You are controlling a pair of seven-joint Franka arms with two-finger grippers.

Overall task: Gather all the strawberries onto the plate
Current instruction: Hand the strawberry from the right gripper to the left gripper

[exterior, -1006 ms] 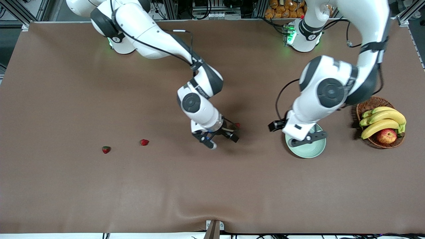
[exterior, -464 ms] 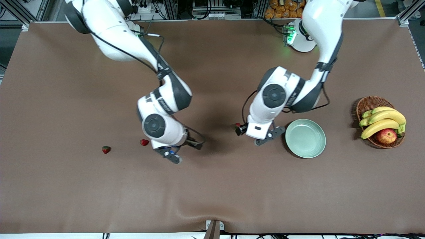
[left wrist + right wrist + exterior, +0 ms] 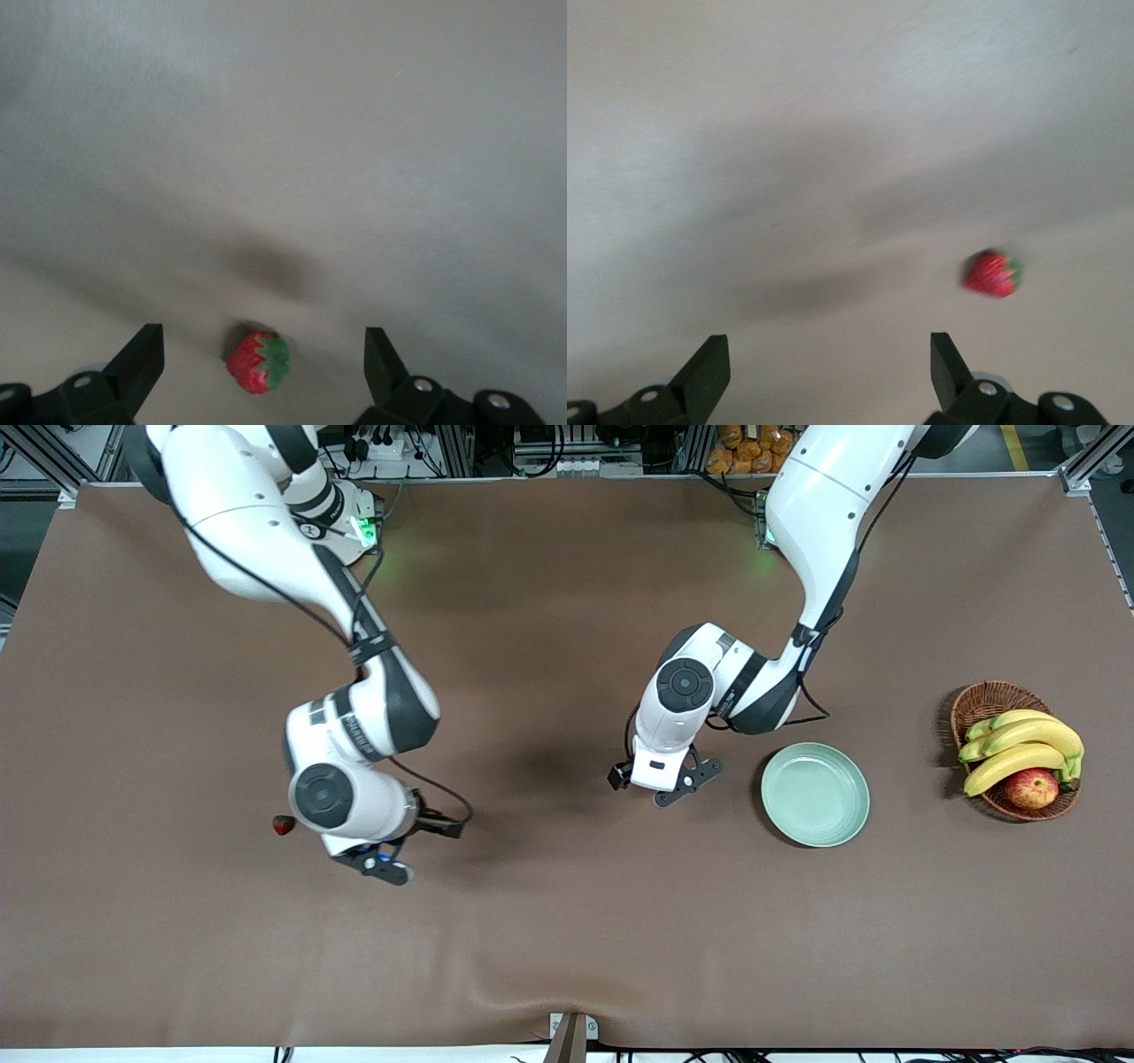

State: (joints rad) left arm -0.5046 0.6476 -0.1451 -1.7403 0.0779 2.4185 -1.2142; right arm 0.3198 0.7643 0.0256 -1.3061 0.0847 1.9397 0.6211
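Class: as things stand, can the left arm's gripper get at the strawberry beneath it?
Probably yes: the strawberry lies bare on the table between the left gripper's open jaws, nothing covering it.

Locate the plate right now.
In the front view the plate sits on the table toward the left arm's end, between the left gripper and the wicker basket of fruit, touching neither.

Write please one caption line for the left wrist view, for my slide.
Left hand, fingers open, over the brown table with one strawberry lying between them.
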